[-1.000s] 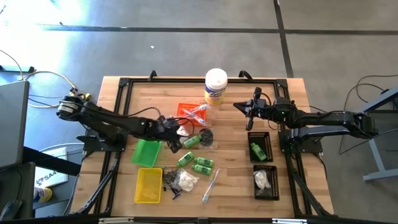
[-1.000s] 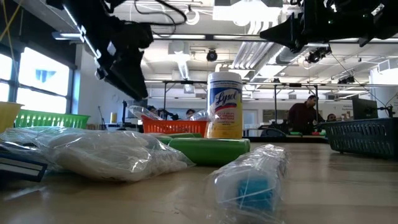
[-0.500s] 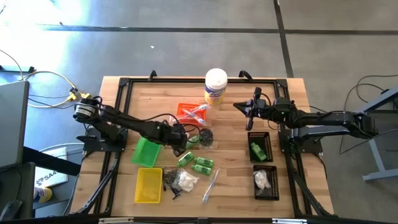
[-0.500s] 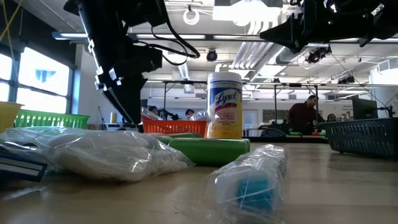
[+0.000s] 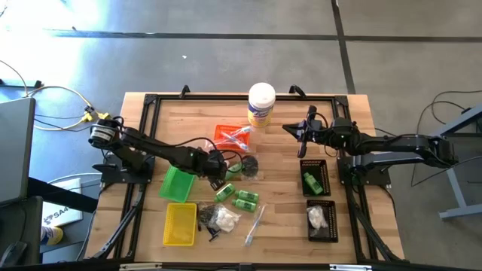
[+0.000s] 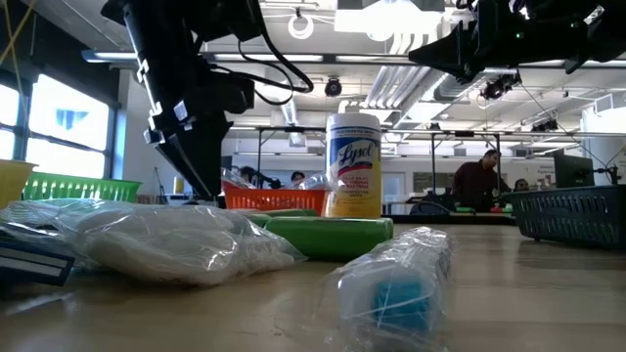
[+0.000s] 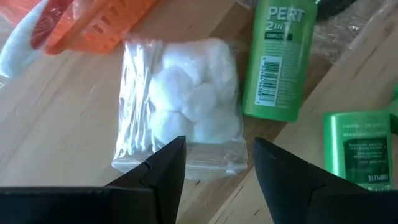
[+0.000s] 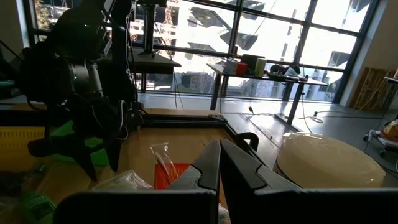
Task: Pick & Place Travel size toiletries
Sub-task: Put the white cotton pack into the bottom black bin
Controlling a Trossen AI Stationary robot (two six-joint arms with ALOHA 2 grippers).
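Note:
My left gripper (image 7: pixel 217 163) is open and points steeply down over a clear bag of white cotton balls and swabs (image 7: pixel 180 106), which lies flat on the wood beside the orange tray (image 5: pixel 230 137). Two green bottles (image 7: pixel 280 59) (image 7: pixel 357 146) lie next to the bag. In the high view this gripper (image 5: pixel 219 162) hides the bag. More toiletries lie nearer the front: green bottles (image 5: pixel 246 200), another cotton bag (image 5: pixel 224 218) and a wrapped stick (image 5: pixel 256 223). My right gripper (image 5: pixel 288 127) is shut, held level in the air beside the white canister (image 5: pixel 261 104). My left gripper's fingers (image 7: pixel 165 165) stand from above over one short edge of the cotton bag (image 7: pixel 186 169), which lies flat on the table. Whether they touch it I cannot tell.
A green tray (image 5: pixel 177 184) and a yellow tray (image 5: pixel 181 223) sit at the front left. Two black trays (image 5: pixel 314 177) (image 5: pixel 321 220) on the right hold a green bottle and a cotton bag. A person stands in the room beyond the table (image 6: pixel 476 181).
My left gripper has come down toward the cotton bag beside the orange tray and tipped more steeply downward, staying open. It is still moving slowly. The toiletries have not moved.

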